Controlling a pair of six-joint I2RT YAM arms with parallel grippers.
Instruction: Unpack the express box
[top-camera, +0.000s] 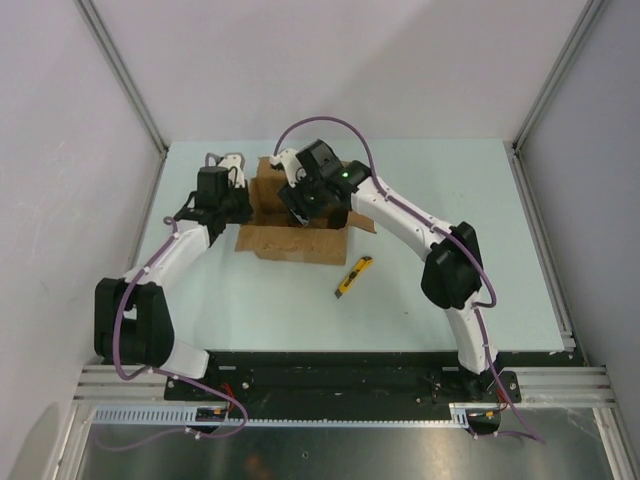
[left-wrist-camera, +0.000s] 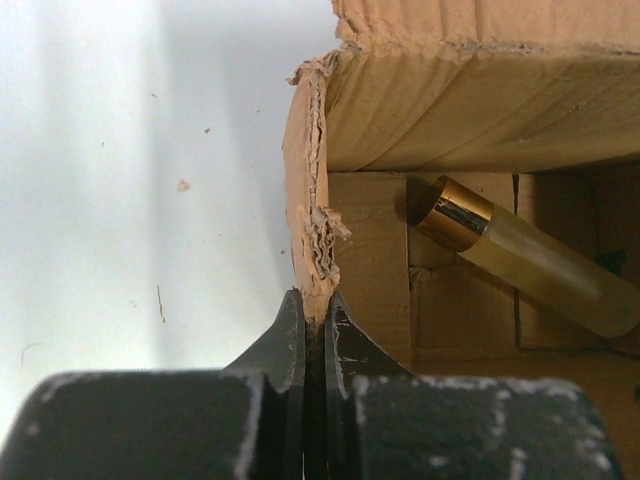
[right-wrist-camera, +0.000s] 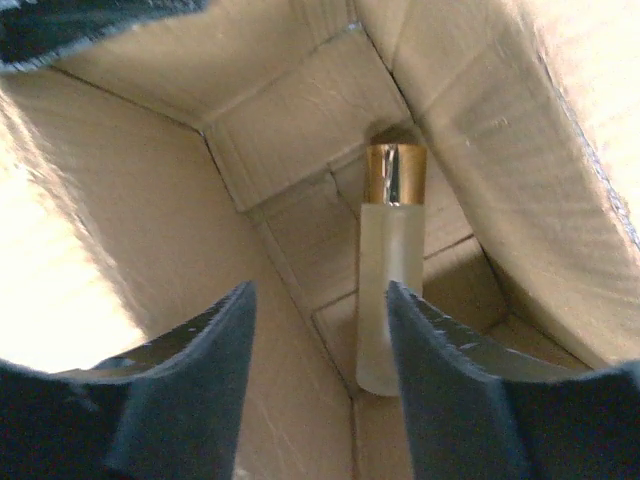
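The express box (top-camera: 300, 215) is a brown cardboard carton standing open at the table's far middle, flaps spread. My left gripper (left-wrist-camera: 317, 300) is shut on the torn edge of its left wall (left-wrist-camera: 305, 190). My right gripper (right-wrist-camera: 320, 300) is open and reaches down inside the box (right-wrist-camera: 130, 200). A frosted bottle with a gold cap (right-wrist-camera: 390, 260) lies on the box floor, just ahead of the right finger (right-wrist-camera: 440, 380). The same bottle shows in the left wrist view (left-wrist-camera: 530, 255).
A yellow utility knife (top-camera: 353, 276) lies on the pale table (top-camera: 480, 220) in front of the box, to its right. White walls and metal rails enclose the table on three sides.
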